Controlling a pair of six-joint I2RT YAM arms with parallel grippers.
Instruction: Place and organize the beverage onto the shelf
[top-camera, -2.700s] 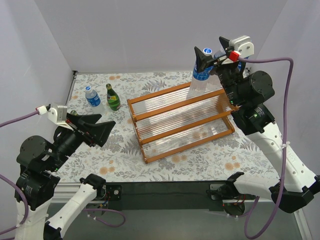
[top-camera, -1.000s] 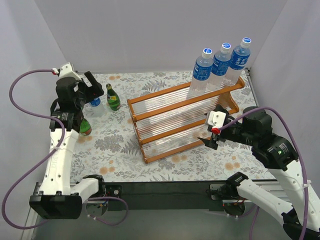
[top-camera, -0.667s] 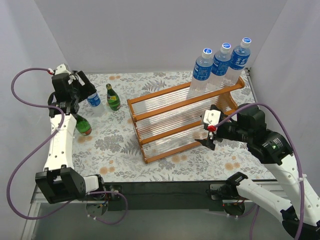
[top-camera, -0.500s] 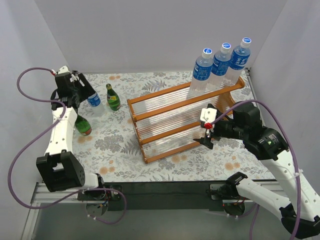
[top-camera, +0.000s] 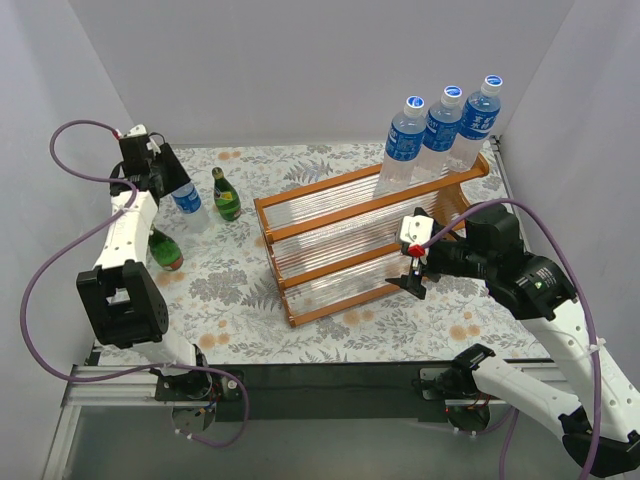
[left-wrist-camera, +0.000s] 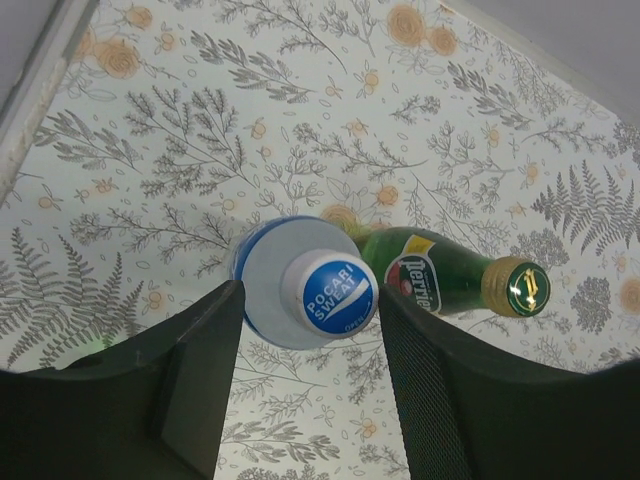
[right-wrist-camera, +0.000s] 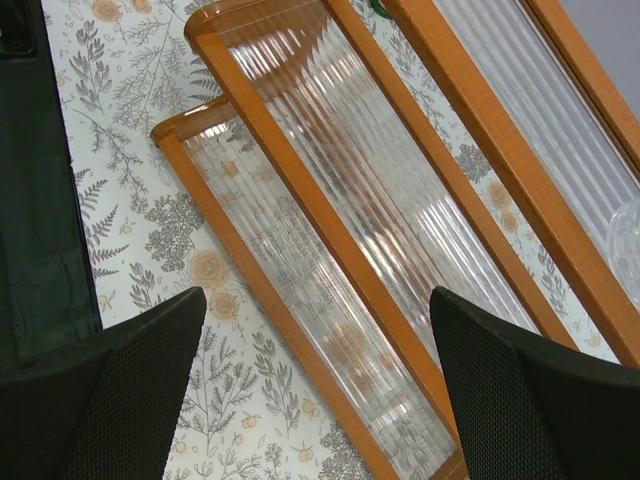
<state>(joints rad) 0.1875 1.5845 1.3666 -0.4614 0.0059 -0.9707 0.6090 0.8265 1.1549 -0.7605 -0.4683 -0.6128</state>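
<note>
**Top view**
- Surface (top-camera: 300, 165): pale covering with a fern and flower print.
- Shelf (top-camera: 340, 250): three-tier stepped rack with an orange-brown frame and pale ribbed tiers, standing slantwise at mid-surface.
- Three clear bottles (top-camera: 440, 125): blue labels, upright in a touching row at the far right end of the shelf's top tier.
- Fourth clear bottle (top-camera: 187, 198): upright on the surface at far left, well apart from the shelf.
- Upright green bottle (top-camera: 226, 196): yellow label, just beside the fourth clear bottle on the side toward the shelf.
- Second green bottle (top-camera: 166, 251): on the surface nearer the arm bases, partly behind the left arm. I cannot tell whether it is tilted or lying.
- Left gripper (top-camera: 165, 172): over the fourth clear bottle.
- Right gripper (top-camera: 414, 266): above the right end of the shelf's lower tiers, holding nothing.

**Left wrist view**
- Fourth clear bottle (left-wrist-camera: 329, 292): seen cap-on, with lettering on the cap.
- Left gripper (left-wrist-camera: 310, 296): fingers (left-wrist-camera: 200, 370) stand on either side of the bottle, the gap narrow and about the width of its shoulder. I cannot tell whether they touch it.
- Upright green bottle (left-wrist-camera: 440, 285): gold cap, its base against the clear bottle in this view.

**Right wrist view**
- Right gripper (right-wrist-camera: 315, 300): fingers (right-wrist-camera: 130, 390) spread wide with nothing between them.
- Shelf (right-wrist-camera: 300, 150): rails and ribbed tiers run diagonally beneath.
</note>
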